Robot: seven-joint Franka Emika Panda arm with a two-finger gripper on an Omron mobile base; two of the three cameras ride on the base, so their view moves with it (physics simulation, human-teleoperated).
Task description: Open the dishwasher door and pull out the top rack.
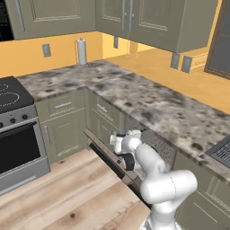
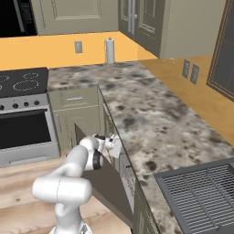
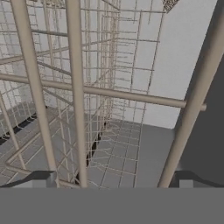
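Claw: two-finger claw [image 3: 116,177] on the white arm, jaws spread wide, holding nothing; the dark fingertips [image 3: 43,178] stand far apart at the bottom of the hand view.
Claw position: reached into the dishwasher opening below the speckled grey stone counter [image 1: 148,105]; in the base views the hand [image 2: 111,145] sits at that opening.
Rack: shallow basket of thin light-grey wire grid, the top rack [image 3: 78,94], directly ahead of the claw; its bars cross between and just beyond the fingertips. Contact with a bar: cannot tell, too close.
Door: flat dark grey dishwasher door [image 2: 103,180] folded down open, beneath and behind the claw, its grey-tan top edge strip [image 1: 108,155] towards the wooden floor [image 1: 67,197].
Beyond claw: pale grey dishwasher inner wall [image 3: 183,61] behind the wires.
Away to one side: steel stove with black glass oven door [image 2: 25,130], well apart.
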